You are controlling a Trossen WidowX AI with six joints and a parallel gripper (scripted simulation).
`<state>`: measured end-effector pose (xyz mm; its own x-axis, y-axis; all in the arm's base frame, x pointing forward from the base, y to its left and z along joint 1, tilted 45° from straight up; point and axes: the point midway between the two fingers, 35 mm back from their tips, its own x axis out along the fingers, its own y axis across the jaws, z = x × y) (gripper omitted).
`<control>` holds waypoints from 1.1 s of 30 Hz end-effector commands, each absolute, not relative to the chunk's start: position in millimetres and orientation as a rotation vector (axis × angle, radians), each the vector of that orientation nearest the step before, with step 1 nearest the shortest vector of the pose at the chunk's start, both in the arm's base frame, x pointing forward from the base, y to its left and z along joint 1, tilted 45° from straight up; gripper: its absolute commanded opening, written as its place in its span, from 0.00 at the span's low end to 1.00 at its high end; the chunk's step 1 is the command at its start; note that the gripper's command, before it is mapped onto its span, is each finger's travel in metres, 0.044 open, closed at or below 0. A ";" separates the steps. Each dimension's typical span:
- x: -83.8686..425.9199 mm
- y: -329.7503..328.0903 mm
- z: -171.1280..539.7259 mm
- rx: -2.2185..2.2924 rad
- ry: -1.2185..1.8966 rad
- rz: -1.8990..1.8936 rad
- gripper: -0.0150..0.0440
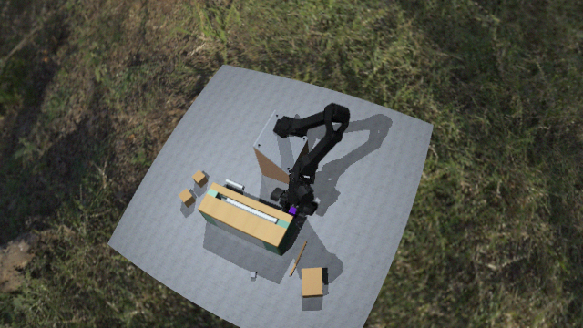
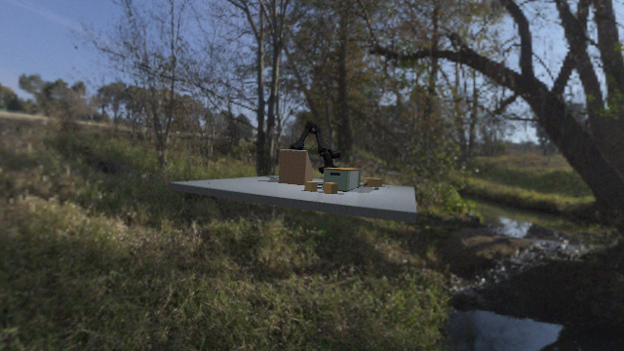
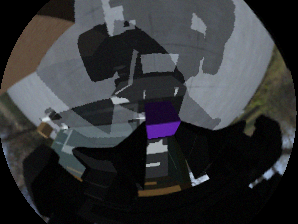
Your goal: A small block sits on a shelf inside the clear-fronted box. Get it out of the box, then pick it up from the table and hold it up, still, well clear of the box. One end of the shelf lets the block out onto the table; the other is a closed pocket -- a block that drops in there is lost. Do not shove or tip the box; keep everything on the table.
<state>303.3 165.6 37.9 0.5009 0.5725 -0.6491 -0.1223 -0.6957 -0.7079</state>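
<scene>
The small purple block (image 1: 292, 210) (image 3: 163, 129) is outside the box, just off the box's right end at its back corner in the top view. My gripper (image 1: 294, 209) (image 3: 158, 122) points down and is shut on the purple block, a finger on each side of it in the wrist view. The fingers are close beside the box end. Whether the block touches the table cannot be told. The box (image 1: 239, 224) (image 2: 347, 180), green with a wooden top and a long slot, stands upright. In the exterior view the box hides the block.
The brown pedestal (image 1: 272, 168) (image 2: 293, 167) under the arm stands behind the box. Two small wooden cubes (image 1: 199, 178) (image 1: 187, 198) lie off the box's left end. A thin stick (image 1: 298, 259), a larger wooden block (image 1: 311, 281) and a tiny pale piece (image 1: 253, 275) lie in front.
</scene>
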 end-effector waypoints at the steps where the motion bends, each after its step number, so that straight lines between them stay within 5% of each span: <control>1: 302.6 156.0 49.9 -2.035 -0.385 1.226 0.25; 33: 289.2 121.3 68.8 -1.243 0.140 1.143 0.25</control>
